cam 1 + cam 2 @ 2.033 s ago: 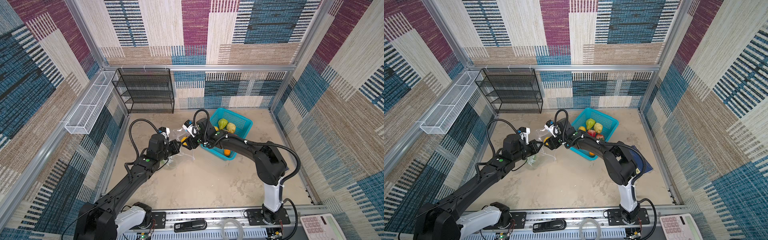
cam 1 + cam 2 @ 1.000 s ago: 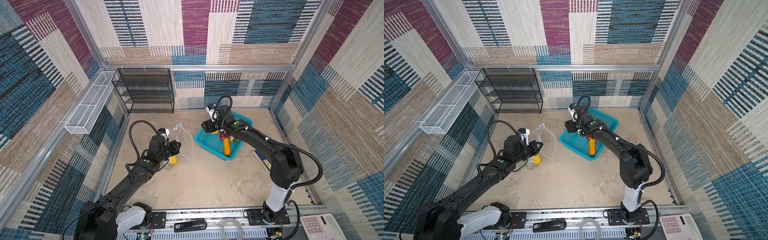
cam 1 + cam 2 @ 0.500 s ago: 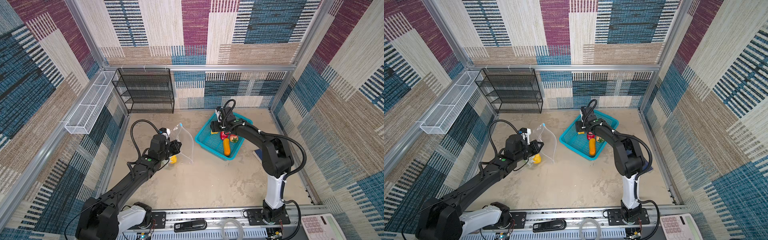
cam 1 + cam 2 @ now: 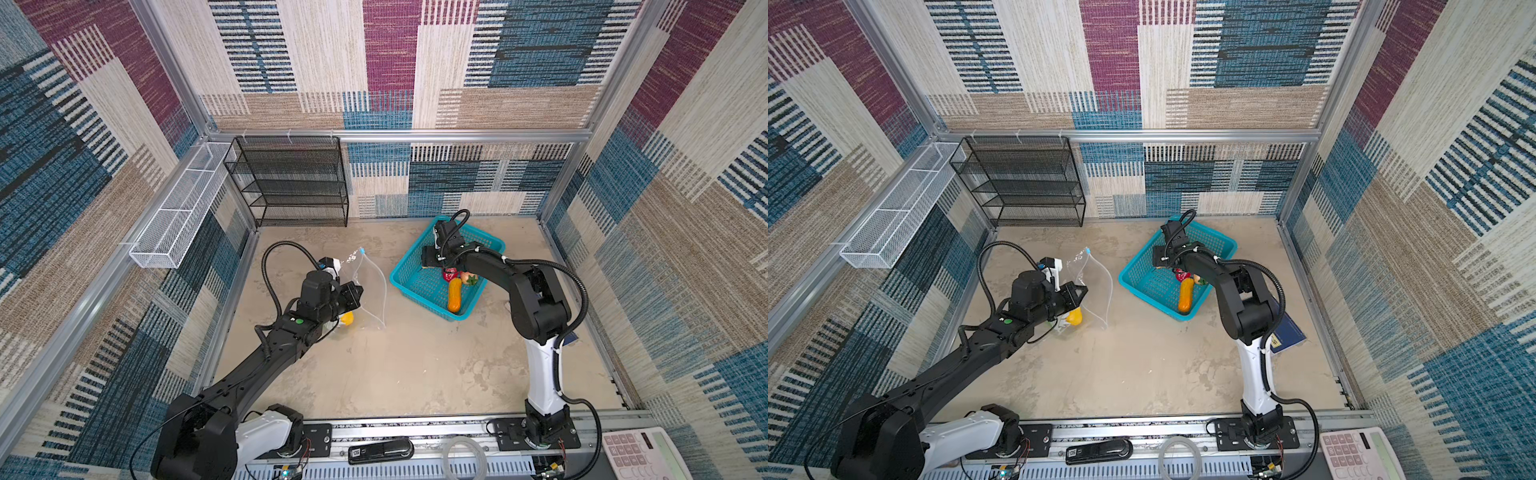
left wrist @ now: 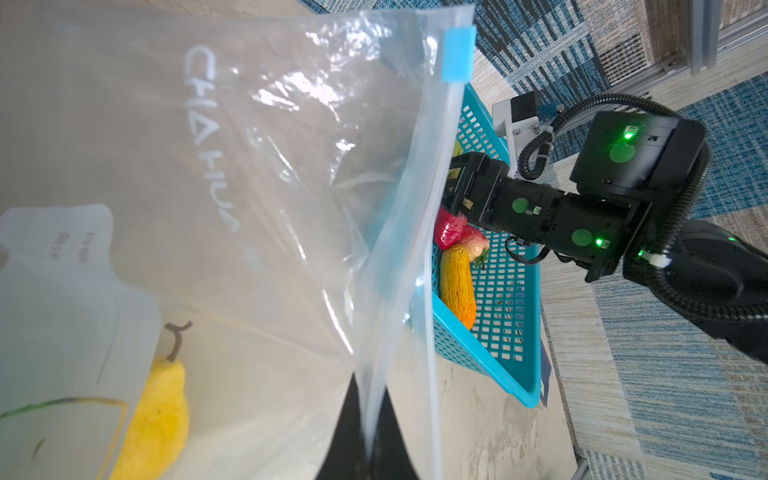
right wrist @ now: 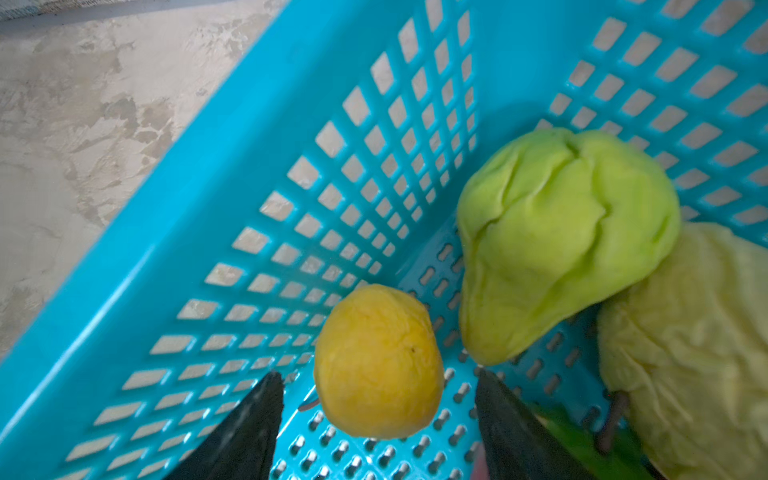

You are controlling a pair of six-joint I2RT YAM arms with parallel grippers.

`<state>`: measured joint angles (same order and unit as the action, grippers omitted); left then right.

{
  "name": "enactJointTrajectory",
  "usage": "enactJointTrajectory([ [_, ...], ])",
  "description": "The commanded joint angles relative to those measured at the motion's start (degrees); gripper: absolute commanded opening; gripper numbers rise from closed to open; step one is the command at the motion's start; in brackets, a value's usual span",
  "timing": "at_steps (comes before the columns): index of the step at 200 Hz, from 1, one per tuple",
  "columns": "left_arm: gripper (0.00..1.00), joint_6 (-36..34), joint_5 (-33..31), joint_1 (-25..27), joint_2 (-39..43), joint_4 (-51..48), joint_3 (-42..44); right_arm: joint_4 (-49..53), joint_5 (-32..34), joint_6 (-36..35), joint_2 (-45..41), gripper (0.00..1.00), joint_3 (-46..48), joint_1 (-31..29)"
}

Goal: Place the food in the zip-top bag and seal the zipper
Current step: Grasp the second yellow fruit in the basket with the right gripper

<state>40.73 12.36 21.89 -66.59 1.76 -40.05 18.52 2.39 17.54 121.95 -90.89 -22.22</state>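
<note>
Right wrist view: right gripper (image 6: 378, 374) is down inside the turquoise perforated plastic basket (image 6: 199, 195), jaws wide, straddling a round yellow toy fruit (image 6: 376, 361). There is a gap on both sides, nothing gripped yet.
Basket contents: a bright green lumpy toy fruit (image 6: 557, 232) sits just beside the yellow one and leans on a pale yellow-green toy fruit (image 6: 685, 340). A long orange toy vegetable (image 4: 454, 294) and a red toy piece (image 4: 450, 273) lie toward the basket's other end.
Bag hold: left gripper (image 5: 369, 386) is pinched shut on the rim of the clear thin plastic zip-top bag (image 5: 249, 166), holding it up with the rim edge turned toward the basket.
Bag position: beside the basket on the left arm's side, not touching it. A yellow toy pear (image 5: 153, 419) is already inside, low down.
Seal: zipper (image 5: 415, 199) not closed, light-blue slider (image 5: 458, 54) at the end away from the pinch.
Handling, fruit: looks light and hollow with wrinkled skin — likely dents under squeeze. It is round, so it may roll or pop out. Grip across the widest middle and close gently.
Handling, bag: limp, slick film that holds shape only where pinched — grip the stiffer zipper strip, not the film.
Risk: the green fruit is near one finger and could get nudged.
</note>
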Motion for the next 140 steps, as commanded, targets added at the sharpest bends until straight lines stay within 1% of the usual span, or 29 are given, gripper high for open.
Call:
enactJointTrajectory([
  [1,0.0,-0.1,-0.5,0.0,0.5,1.8,0.5,-2.8,1.3,1.7,0.9,0.76,0.0,0.0],
  [100,0.0,-0.5,-1.5,0.0,2.3,0.6,1.1,-3.7,2.0,1.7,4.2,0.75,-0.6,0.0],
  [106,0.0,-0.5,-1.5,0.0,2.3,0.5,0.9,-3.7,2.2,1.6,4.5,0.75,-2.4,-0.1],
  [140,0.0,-0.7,-1.6,0.0,2.4,0.1,0.6,-3.7,2.6,1.1,6.9,0.75,-4.9,0.0],
])
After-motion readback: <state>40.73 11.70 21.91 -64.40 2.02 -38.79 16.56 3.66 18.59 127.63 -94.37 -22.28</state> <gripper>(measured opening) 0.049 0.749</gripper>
